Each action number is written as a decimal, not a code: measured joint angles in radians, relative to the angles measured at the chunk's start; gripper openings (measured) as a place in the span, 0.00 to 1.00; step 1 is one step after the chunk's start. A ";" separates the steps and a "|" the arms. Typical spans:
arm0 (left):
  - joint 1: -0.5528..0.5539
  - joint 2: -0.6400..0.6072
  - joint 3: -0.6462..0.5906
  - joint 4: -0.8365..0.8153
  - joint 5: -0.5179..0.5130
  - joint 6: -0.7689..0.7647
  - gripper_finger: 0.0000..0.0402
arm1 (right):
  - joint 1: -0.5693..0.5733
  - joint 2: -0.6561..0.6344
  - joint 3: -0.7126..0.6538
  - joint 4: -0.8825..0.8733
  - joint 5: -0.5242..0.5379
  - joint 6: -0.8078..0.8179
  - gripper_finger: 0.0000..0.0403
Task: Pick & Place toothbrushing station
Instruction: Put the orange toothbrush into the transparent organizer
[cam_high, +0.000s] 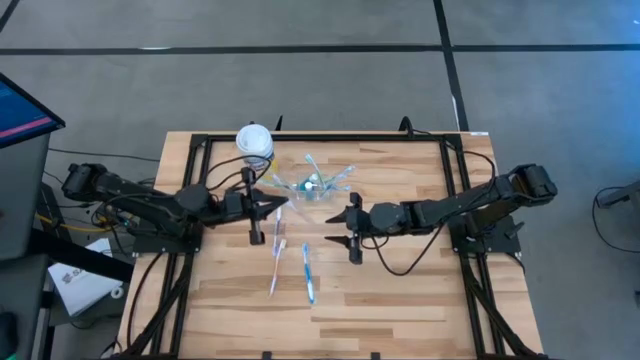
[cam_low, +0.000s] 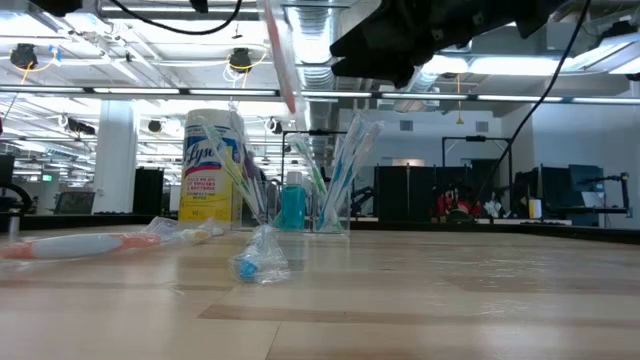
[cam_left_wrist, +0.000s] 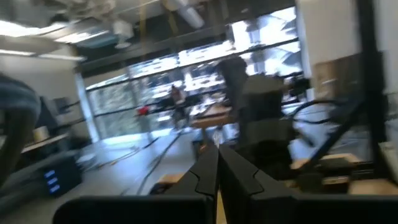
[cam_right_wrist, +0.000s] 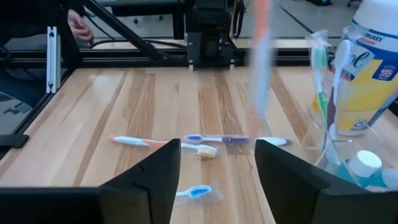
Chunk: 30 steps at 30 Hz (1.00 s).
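Note:
A small clear plastic cup (cam_high: 312, 187) stands at the table's far middle. It holds several thin toothbrushes and a blue tube with a white cap (cam_right_wrist: 364, 163). My left gripper (cam_high: 280, 208) is just left of the cup and shut on an orange-and-white toothbrush (cam_right_wrist: 260, 62), which also shows in the low view (cam_low: 283, 60). My right gripper (cam_high: 352, 228) is open and empty, right of the loose brushes. It points toward the table's left, its fingers (cam_right_wrist: 155, 177) above the wood. Three loose toothbrushes lie flat on the table: an orange-white one (cam_right_wrist: 158, 143), a blue one (cam_right_wrist: 227, 139) and a wrapped one (cam_right_wrist: 196, 191). My left gripper pinches the orange-and-white toothbrush between its two shut fingers (cam_left_wrist: 205, 177); only a thin pale sliver (cam_left_wrist: 217, 202) shows between them. The fingers come level from the table's left. The brush hangs nearly upright below them, its lower end (cam_low: 295, 105) clear of the table.
A white-lidded yellow canister (cam_high: 254, 142) stands at the far edge, left of the cup. A black frame (cam_high: 200, 140) runs along the table's far and side edges. Bare wood lies toward the near edge (cam_high: 400, 310). A person's hand (cam_right_wrist: 79, 28) shows beyond the table's left.

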 joint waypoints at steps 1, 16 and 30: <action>0.002 0.000 0.000 -0.003 -0.028 0.001 0.00 | 0.000 0.000 0.000 0.002 0.000 0.000 0.48; 0.137 0.005 0.000 -0.065 -0.209 0.010 0.00 | 0.000 0.000 0.000 0.001 0.000 0.000 0.43; 0.281 0.049 0.000 -0.115 -0.210 -0.063 0.00 | 0.000 0.000 0.000 0.003 0.000 0.000 0.42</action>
